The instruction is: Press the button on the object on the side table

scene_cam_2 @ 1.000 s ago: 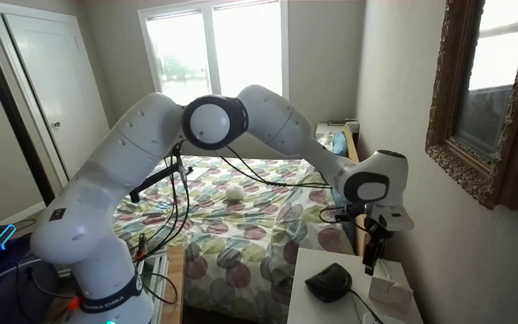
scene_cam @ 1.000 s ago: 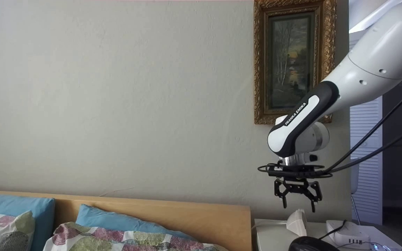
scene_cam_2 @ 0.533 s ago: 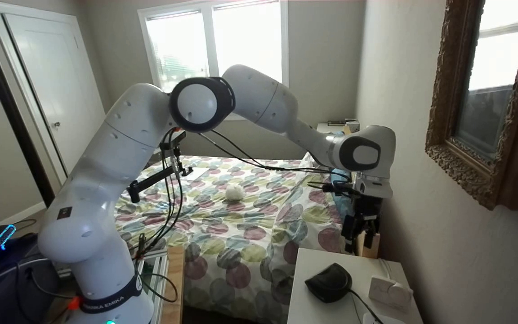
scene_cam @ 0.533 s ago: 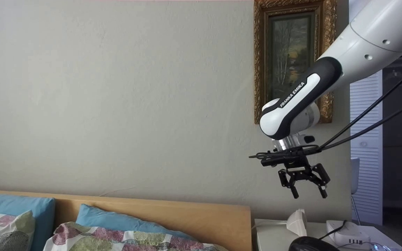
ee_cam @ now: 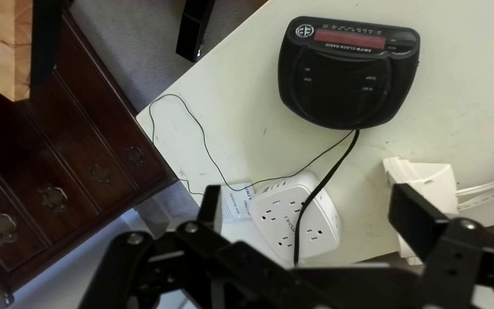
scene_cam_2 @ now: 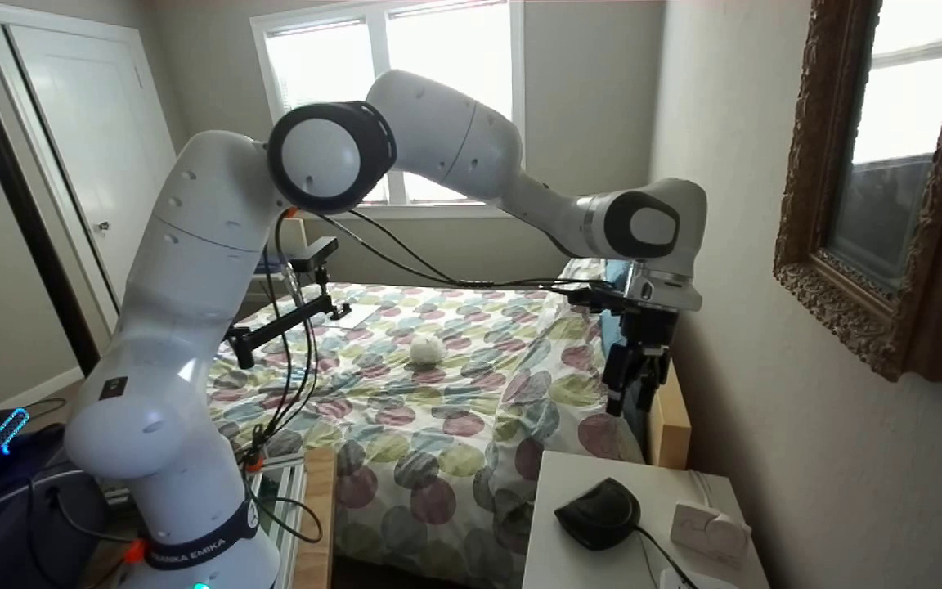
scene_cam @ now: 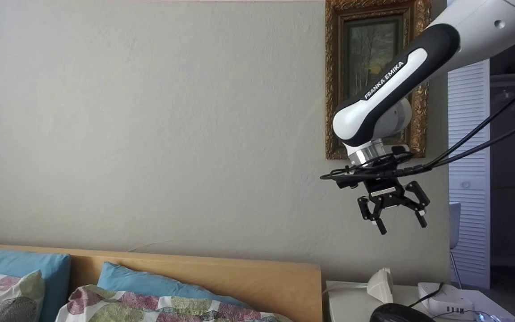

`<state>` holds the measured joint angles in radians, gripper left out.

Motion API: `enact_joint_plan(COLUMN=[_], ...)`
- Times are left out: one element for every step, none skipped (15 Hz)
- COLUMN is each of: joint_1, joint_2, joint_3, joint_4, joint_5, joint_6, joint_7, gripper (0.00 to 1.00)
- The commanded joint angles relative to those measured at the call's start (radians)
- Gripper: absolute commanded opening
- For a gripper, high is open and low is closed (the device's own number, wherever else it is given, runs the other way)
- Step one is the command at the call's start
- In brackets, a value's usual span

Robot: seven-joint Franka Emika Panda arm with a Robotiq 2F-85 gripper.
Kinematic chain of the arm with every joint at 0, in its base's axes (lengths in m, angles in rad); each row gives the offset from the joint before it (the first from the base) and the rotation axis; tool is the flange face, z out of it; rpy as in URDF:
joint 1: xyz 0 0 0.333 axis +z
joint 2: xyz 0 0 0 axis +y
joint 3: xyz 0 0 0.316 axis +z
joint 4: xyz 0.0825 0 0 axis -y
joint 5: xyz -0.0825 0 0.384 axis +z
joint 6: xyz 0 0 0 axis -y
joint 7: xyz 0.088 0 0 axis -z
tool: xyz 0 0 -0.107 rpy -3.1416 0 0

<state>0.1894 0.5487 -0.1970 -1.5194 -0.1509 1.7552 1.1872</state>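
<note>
The side table (scene_cam: pixel 349 306) has a flat whitish top, also seen in an exterior view (scene_cam_2: pixel 675 483) and in the wrist view (ee_cam: pixel 230 116). A black clock radio (ee_cam: pixel 345 81) with a red display strip and small labels on its top lies on it; it shows in both exterior views (scene_cam: pixel 396 313) (scene_cam_2: pixel 599 515). Individual buttons are hard to make out. A white power hub (ee_cam: pixel 279 219) with sockets and a small blue light sits near it. My gripper (ee_cam: pixel 312 208) is open and empty, well above the table in both exterior views (scene_cam: pixel 402 227) (scene_cam_2: pixel 629 405), tilted and touching nothing.
A white angular object (ee_cam: pixel 423 176) with cords stands at the table's wall side. A black cord (ee_cam: pixel 335 167) crosses the power hub. A wooden headboard (scene_cam: pixel 239 273) adjoins the table. A framed picture (scene_cam: pixel 333 89) hangs behind the arm. A dark dresser (ee_cam: pixel 79 171) stands beyond the table edge.
My gripper has risen away from the side table and tilted. In an exterior view it has also shifted toward the bed. It stays open; the things on the table have not moved.
</note>
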Motion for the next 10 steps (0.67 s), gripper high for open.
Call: enact_joint_plan(joint_1=[-0.031, -0.037, -0.039, -0.041, -0.042, -0.042, -0.042, -0.042, -0.042, -0.042], joint_2=[-0.099, -0.037, -0.051, -0.062, -0.067, -0.068, -0.068, -0.068, -0.068, -0.068], joint_3=[0.041, 0.045, 0.048, 0.049, 0.049, 0.050, 0.050, 0.051, 0.051, 0.051], joint_4=[-0.104, -0.023, -0.036, -0.048, -0.053, -0.056, -0.059, -0.061, -0.062, -0.063], joint_5=[-0.084, -0.050, -0.061, -0.065, -0.066, -0.066, -0.066, -0.066, -0.066, -0.066], joint_6=[0.083, 0.022, 0.038, 0.046, 0.047, 0.050, 0.052, 0.053, 0.053, 0.053], joint_7=[-0.090, -0.043, -0.059, -0.068, -0.073, -0.075, -0.076, -0.076, -0.077, -0.077], gripper=[1.00, 1.00, 1.00, 1.00, 1.00, 1.00, 1.00, 1.00, 1.00, 1.00])
